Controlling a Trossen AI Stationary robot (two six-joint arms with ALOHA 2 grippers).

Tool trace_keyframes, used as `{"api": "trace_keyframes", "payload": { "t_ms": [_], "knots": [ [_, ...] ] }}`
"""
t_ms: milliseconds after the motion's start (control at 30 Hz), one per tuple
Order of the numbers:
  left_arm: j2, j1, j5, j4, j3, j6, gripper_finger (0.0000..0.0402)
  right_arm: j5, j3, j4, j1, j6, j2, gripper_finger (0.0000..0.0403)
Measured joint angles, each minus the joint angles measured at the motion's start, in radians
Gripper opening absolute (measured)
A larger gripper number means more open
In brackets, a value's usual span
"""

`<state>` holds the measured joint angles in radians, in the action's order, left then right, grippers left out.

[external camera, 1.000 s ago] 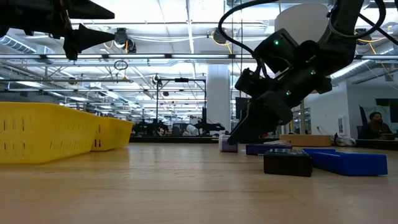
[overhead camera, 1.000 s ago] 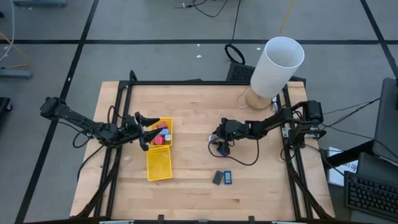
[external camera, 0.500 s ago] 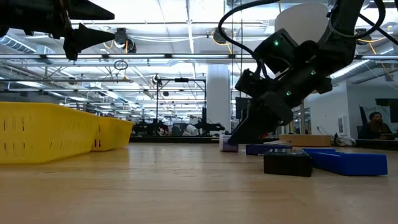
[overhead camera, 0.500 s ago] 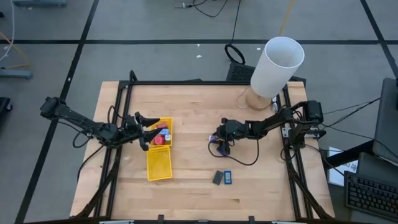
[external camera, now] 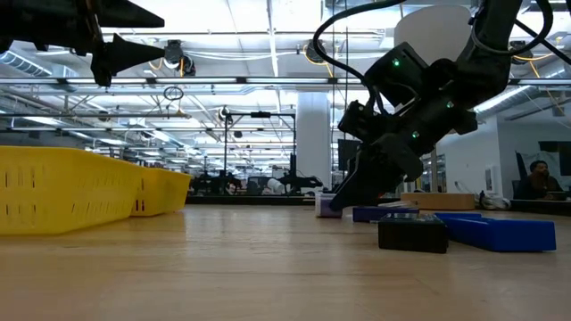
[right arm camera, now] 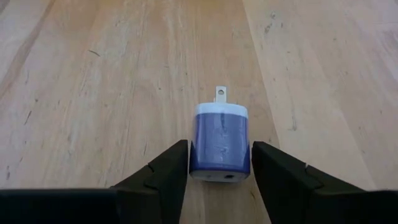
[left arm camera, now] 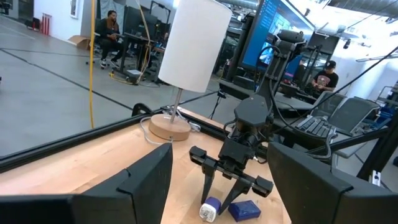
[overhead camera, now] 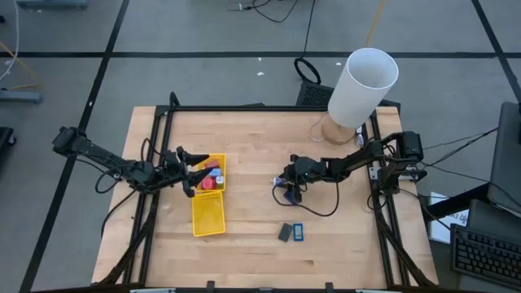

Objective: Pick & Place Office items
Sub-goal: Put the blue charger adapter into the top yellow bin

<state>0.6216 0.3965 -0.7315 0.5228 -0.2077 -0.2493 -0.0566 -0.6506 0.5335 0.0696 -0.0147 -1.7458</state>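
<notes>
Your right end effector (right arm camera: 219,171) is straddling a smooth, boxy lilac plug (right arm camera: 221,142) on the wood-grain table (right arm camera: 112,93), fingers spread, not yet clenched. Your left end effector (overhead camera: 189,169) is hanging released.

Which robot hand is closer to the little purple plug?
The right. The right gripper has its open fingers on both sides of the purple plug. The left gripper is far off, above the yellow tray.

Right tool (right arm camera: 217,165) low, left tool (overhead camera: 189,169) open
</notes>
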Motion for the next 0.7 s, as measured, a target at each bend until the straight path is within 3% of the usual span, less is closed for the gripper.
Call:
{"api": "trace_keyframes", "payload": {
  "t_ms": [367, 700],
  "knots": [
    [0.000, 0.000, 0.000, -0.004, 0.000, 0.000, 0.0239, 0.000, 0.000, 0.000, 0.000, 0.000, 0.000, 0.0137],
    [0.000, 0.000, 0.000, -0.004, 0.000, -0.001, 0.0254, -0.003, 0.000, 0.000, 0.000, 0.000, 0.000, 0.0143]
  ]
}}
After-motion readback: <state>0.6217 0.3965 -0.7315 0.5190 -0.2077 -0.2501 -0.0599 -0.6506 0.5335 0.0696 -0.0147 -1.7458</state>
